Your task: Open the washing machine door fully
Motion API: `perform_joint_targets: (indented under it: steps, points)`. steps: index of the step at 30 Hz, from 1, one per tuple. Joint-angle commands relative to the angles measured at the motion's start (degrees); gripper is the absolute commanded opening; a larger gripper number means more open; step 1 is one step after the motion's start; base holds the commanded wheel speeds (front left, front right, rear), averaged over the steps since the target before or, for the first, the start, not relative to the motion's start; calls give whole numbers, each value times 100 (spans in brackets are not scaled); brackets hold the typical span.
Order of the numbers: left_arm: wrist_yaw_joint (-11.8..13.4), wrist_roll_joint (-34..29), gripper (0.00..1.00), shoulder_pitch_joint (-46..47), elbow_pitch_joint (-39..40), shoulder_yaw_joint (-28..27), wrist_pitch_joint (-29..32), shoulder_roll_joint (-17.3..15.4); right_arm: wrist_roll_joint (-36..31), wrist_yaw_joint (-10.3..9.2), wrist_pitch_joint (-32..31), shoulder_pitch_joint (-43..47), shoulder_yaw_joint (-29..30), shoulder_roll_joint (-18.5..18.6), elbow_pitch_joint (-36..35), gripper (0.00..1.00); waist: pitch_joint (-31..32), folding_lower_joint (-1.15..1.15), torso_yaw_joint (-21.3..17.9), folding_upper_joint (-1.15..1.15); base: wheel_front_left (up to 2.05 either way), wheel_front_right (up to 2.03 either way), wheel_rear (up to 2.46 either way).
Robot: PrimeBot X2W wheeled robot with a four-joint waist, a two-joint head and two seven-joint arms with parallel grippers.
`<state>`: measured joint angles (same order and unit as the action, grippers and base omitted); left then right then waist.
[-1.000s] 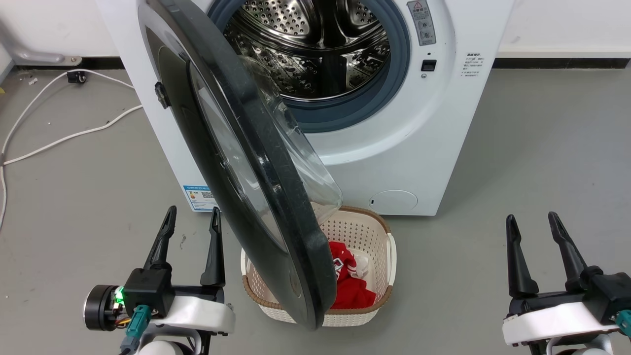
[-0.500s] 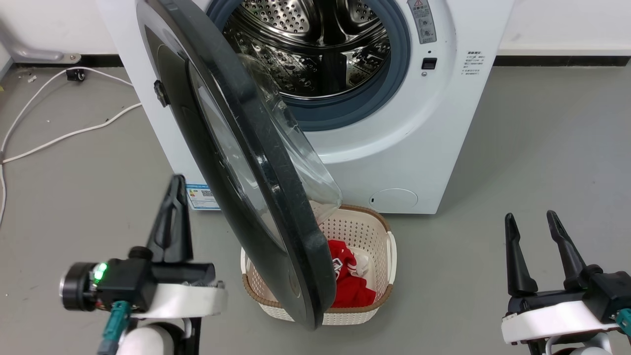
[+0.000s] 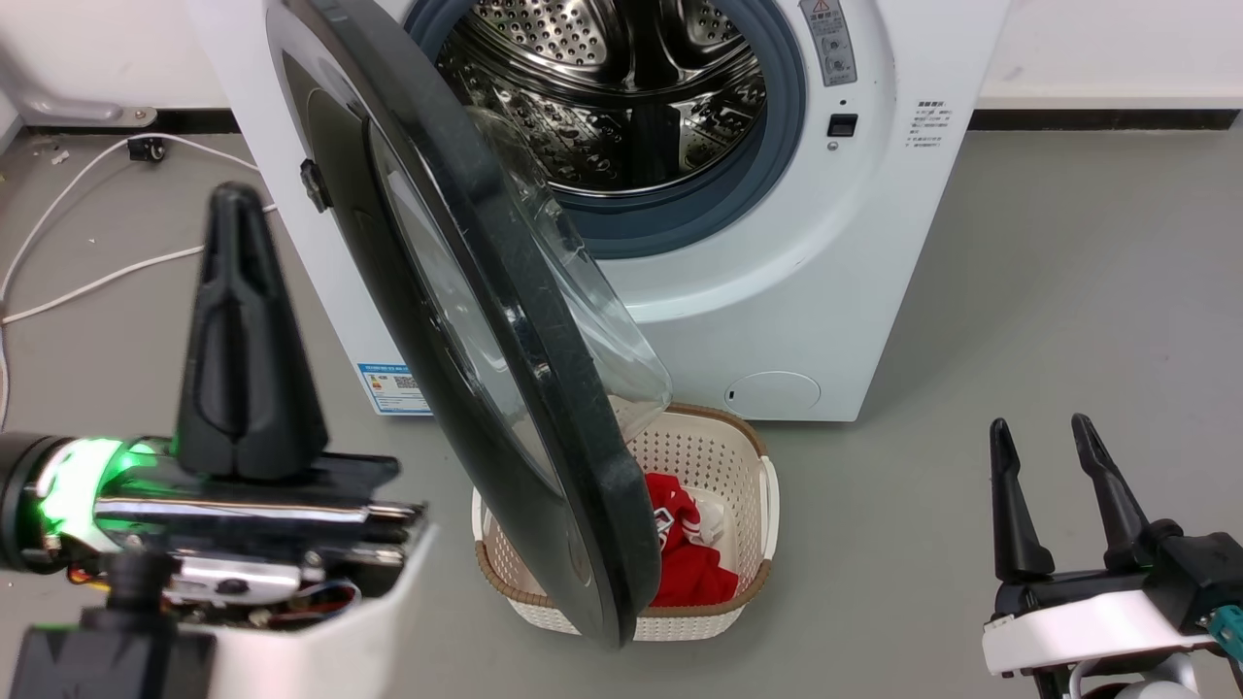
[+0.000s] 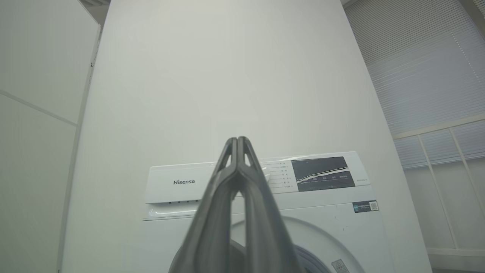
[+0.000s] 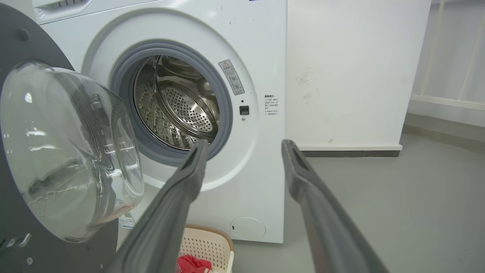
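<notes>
While the left gripper [image 3: 236, 199], fingers pressed together on nothing, stands nearer, the washing machine door [image 3: 549, 388] hangs half open at its 3 o'clock, edge running 11 to 5. The right gripper [image 3: 1037, 422], spread and empty, sits well apart at the door's 3 o'clock; its wrist view shows the glass bowl [image 5: 72, 151], the left's the control panel [image 4: 322, 172].

My left gripper [image 3: 231, 194] and right gripper [image 3: 1039, 423] had long, matte-black tapered fingers [image 3: 248, 369]. I saw white forearm shells [image 3: 1078, 626], a green light [image 3: 92, 466] at the left wrist, thin red wires [image 3: 320, 600] and a teal plug [image 3: 1226, 621].
</notes>
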<state>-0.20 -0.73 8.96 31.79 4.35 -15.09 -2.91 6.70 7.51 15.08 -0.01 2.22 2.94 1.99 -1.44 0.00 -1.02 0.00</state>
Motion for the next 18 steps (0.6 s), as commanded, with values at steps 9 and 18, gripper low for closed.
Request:
perform_joint_targets:
  steps: [9,18]
  points:
    - [-533,233,0,-111,-49,1340,-7,-72,70,-4,9,12,7,-13,45,100,1,0,9,0,0,0,0]
    - [-713,559,0,-605,-1299,2524,-7,-542,72,-4,10,90,-2,-12,109,100,60,0,25,0,0,0,0]
